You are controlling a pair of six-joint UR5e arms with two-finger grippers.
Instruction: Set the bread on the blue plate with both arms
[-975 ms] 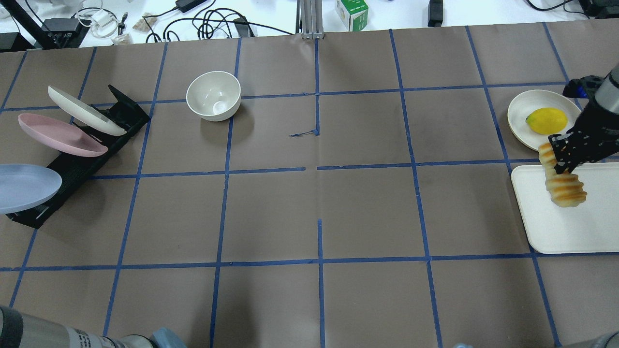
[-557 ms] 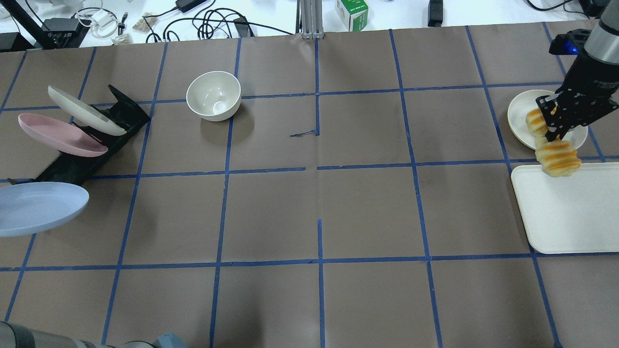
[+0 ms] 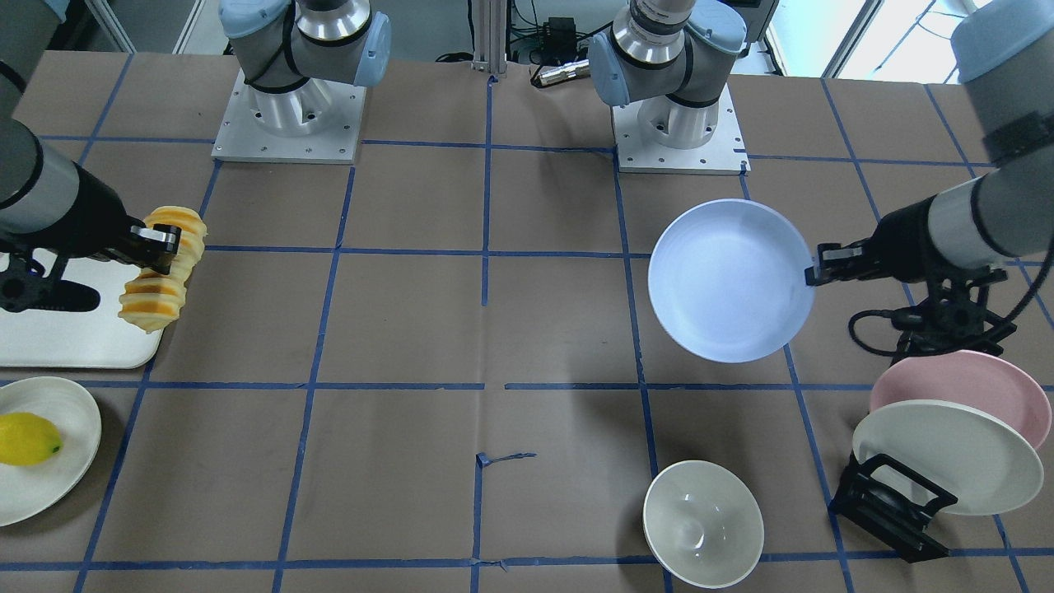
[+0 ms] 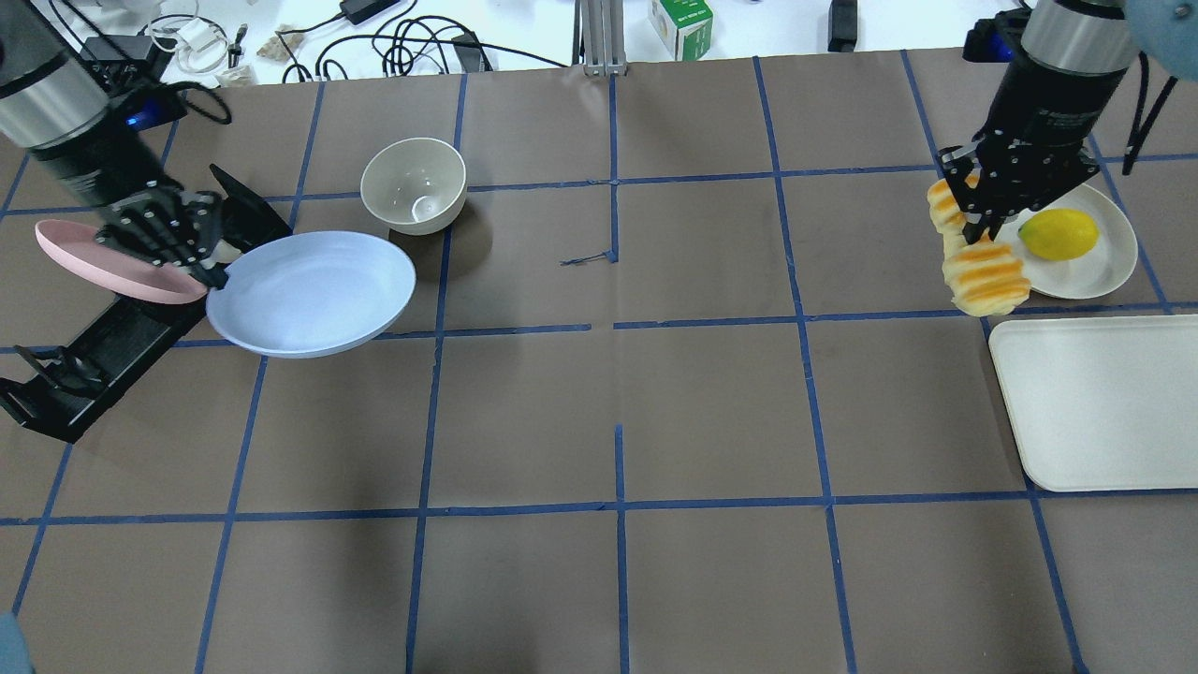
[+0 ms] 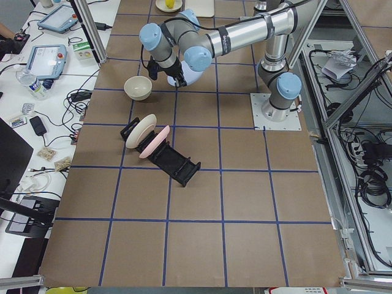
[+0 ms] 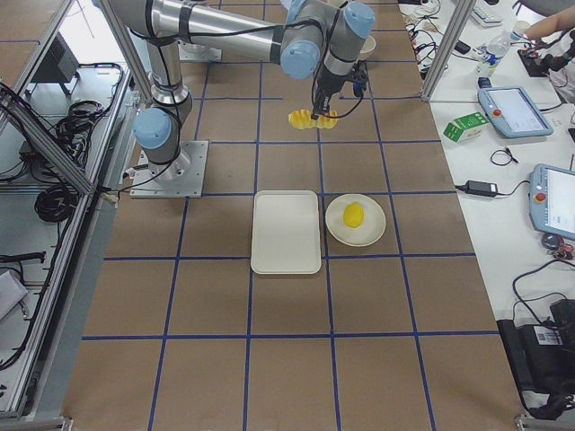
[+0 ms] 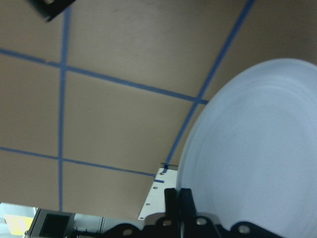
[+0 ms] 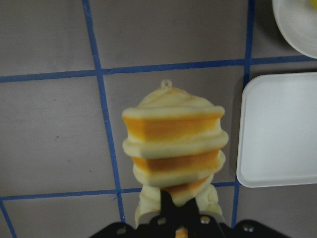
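Yellow-orange bread (image 4: 987, 276) — right gripper (image 4: 973, 234) clamping mid-length — runs near-to-far.

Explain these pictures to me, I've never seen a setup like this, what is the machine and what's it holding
The machine is two robot arms, the left arm and the right arm, bolted to a brown table marked with blue tape. Two pictures look down on the table from opposite sides, two from its ends, and two come from cameras on the wrists. The left hand pinches the rim of a pale blue plate, held in the air. The right hand grips a toy loaf of bread, also lifted. On the table are a white tray, a lemon on a cream plate, a cream bowl, and a black rack holding a pink plate and a white plate.
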